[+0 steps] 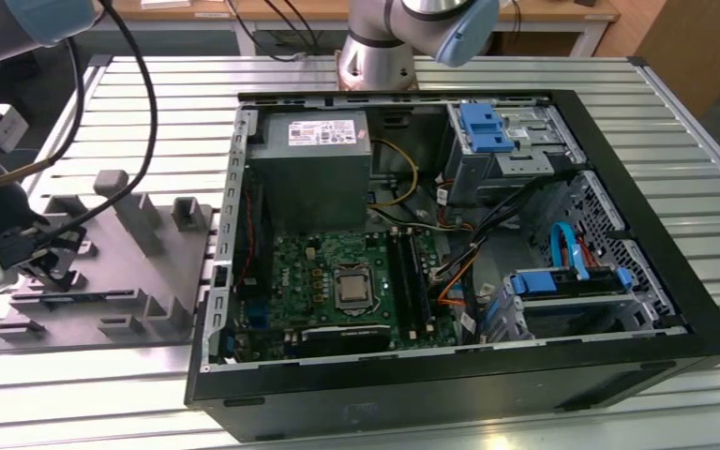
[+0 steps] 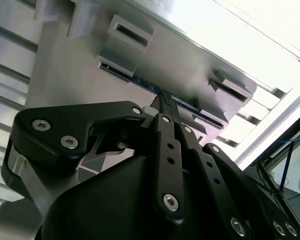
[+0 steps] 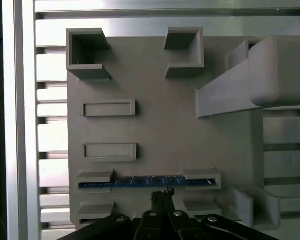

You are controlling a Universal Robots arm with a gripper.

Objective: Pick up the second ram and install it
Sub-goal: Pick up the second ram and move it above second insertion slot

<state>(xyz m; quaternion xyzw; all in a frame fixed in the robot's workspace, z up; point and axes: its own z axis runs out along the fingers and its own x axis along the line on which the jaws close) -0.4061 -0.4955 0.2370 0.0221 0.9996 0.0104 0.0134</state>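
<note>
The gripper [image 1: 45,272] hangs low over the grey plastic tray [image 1: 116,267], which lies on the slatted metal table [image 1: 697,216] toward the exterior view's left, just beside the open computer case [image 1: 460,375]. Its two black fingers are drawn together at their tips with nothing seen between them, so it reads as closed and holds nothing. In the first wrist view the gripper [image 3: 163,192] sits just beside the second ram [image 3: 140,182]; whether it touches the stick I cannot tell.

The second ram [image 1: 91,298] stands on edge in the tray, a thin blue-dark strip lodged between two raised blocks, one row of blocks in from the tray's edge nearest the exterior camera. In the second wrist view the gripper [image 2: 165,100] reaches close to the stick's [image 2: 140,82] long edge, about midway along it. The motherboard [image 1: 322,272] lies in the case, well apart from the gripper.
</note>
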